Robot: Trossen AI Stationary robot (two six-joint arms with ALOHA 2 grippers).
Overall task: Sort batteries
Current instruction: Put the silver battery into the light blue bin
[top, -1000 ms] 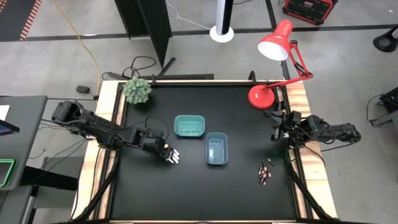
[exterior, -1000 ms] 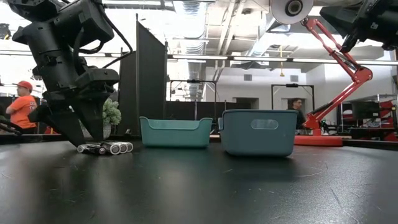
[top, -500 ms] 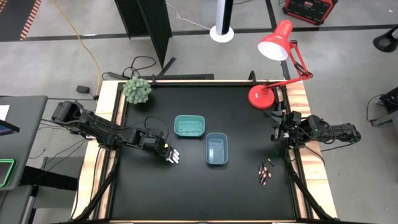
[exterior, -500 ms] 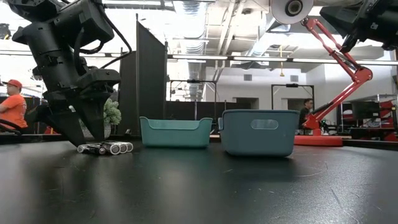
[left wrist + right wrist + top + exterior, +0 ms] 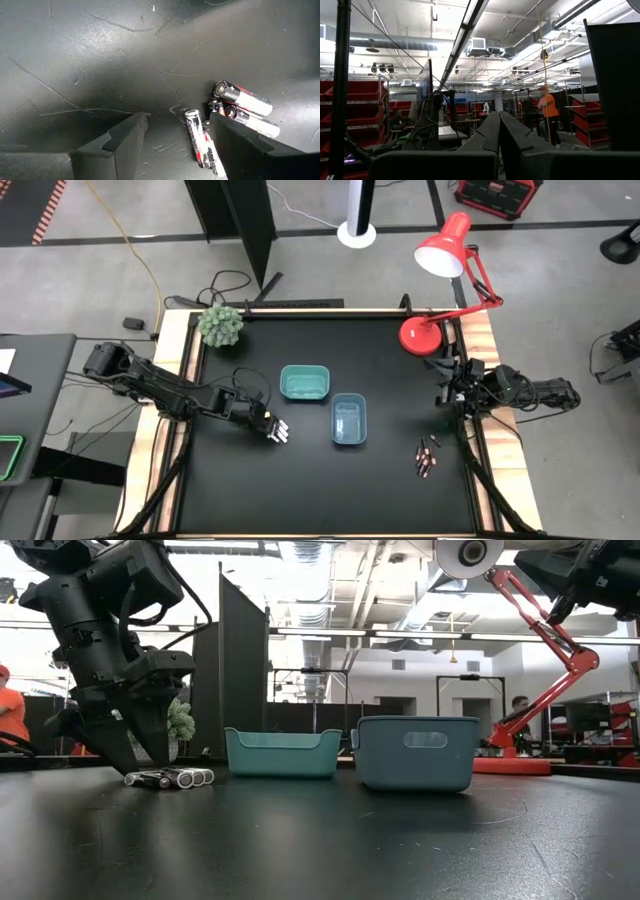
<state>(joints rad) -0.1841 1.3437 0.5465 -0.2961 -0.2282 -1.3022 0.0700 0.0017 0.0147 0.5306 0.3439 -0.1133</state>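
Note:
A small cluster of white-silver batteries (image 5: pixel 279 432) lies on the black table left of the trays; it also shows in the low view (image 5: pixel 170 778). My left gripper (image 5: pixel 266 426) is open and points down at the table beside them. In the left wrist view one battery (image 5: pixel 199 138) lies between my fingers (image 5: pixel 176 146), close to one finger, and two more (image 5: pixel 244 100) lie just beyond. Several dark batteries with red-pink marks (image 5: pixel 425 457) lie near the right front. My right gripper (image 5: pixel 446 392) is shut and waits at the table's right edge.
A teal tray (image 5: pixel 305 383) and a blue tray (image 5: pixel 348 421) stand mid-table, right of my left gripper. A red desk lamp (image 5: pixel 440 290) stands at the back right and a small green plant (image 5: pixel 220 326) at the back left. A person in orange shows in the room behind.

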